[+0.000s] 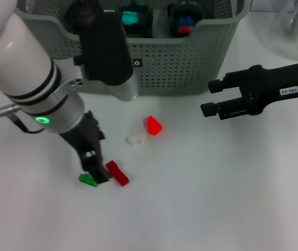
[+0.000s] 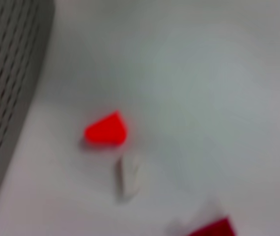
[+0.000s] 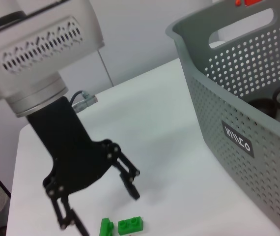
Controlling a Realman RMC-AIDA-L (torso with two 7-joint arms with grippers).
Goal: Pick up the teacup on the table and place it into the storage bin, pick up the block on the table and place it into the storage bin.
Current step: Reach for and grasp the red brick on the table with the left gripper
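White table (image 1: 217, 198) fills most of my head view, with the large grey-green perforated plastic storage bin (image 1: 191, 63) across the upper middle, its small black label facing me. My left gripper (image 1: 94, 170) is down at the lower left of the frame, its black fingers spread and hovering above the table near a small green studded block (image 1: 88, 180), with a dark red oblong block (image 1: 117, 173) just beside them to the right. Nearer the centre lie a bright red wedge-shaped block (image 1: 153, 125) and a small white block (image 1: 136, 139), close together but apart from the gripper. Inside the bin I see dark round containers with teal and red-and-blue contents; I cannot pick out a teacup. My right gripper (image 1: 213, 97) hovers at the right, fingers spread, holding nothing, near the bin's front corner.
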